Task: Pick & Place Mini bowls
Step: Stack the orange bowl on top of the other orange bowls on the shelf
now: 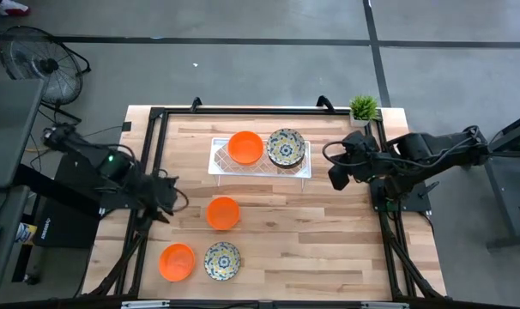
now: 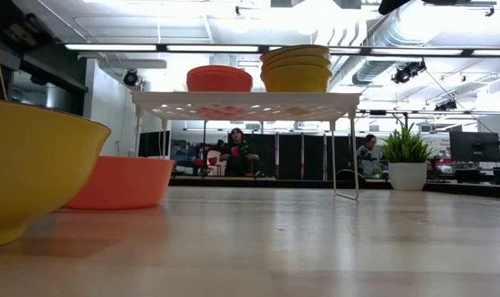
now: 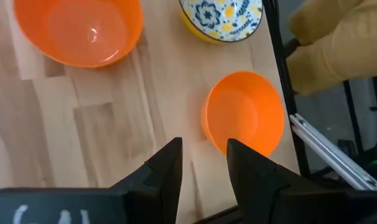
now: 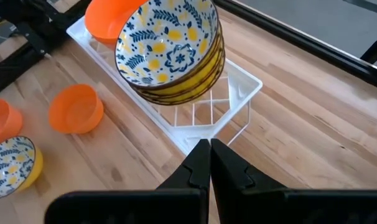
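While the left hand (image 3: 203,163) gapes narrowly, an orange bowl (image 3: 244,118) lies just beyond it.

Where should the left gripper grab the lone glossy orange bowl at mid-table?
Pinch the rim of the glossy orange bowl on its left-arm side, one finger inside, one outside. It sits upright and open, alone, and the open left gripper is still well short of that edge.

My high camera looks straight down on the table (image 1: 329,232). My low one sits level beside a bowl (image 2: 31,169), facing the room. Both wrist cameras look down close, only the right one seeing the tray (image 4: 238,87).
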Robot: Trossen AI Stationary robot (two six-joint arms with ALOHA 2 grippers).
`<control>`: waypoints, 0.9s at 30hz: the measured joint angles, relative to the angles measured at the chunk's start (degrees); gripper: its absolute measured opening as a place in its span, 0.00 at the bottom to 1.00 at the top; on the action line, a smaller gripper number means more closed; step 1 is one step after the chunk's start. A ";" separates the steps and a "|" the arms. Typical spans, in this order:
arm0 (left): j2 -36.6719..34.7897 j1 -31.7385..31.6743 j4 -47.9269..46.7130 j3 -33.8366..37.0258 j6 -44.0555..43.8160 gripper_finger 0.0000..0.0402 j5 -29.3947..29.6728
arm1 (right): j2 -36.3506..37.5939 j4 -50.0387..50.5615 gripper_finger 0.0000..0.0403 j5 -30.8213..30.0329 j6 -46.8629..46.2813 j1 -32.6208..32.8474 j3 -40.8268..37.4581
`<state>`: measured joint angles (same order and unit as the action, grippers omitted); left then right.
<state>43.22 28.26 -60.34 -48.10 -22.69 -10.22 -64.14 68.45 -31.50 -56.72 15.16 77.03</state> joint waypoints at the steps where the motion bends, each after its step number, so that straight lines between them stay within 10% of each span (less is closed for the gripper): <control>1: 0.62 2.18 0.61 0.00 -1.92 0.31 1.62 | 0.00 0.02 0.00 0.16 0.17 0.00 0.00; 14: 13.53 27.41 3.85 0.00 -27.04 0.31 19.03 | 0.00 -0.01 0.00 0.23 0.18 0.00 0.00; 27: 29.52 31.05 6.98 0.00 -39.32 0.31 20.11 | 0.00 -0.94 0.00 4.43 -1.76 -0.02 0.00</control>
<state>72.74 59.31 -53.36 -48.10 -62.02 9.89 -64.14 67.51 -27.07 -58.48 15.14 77.03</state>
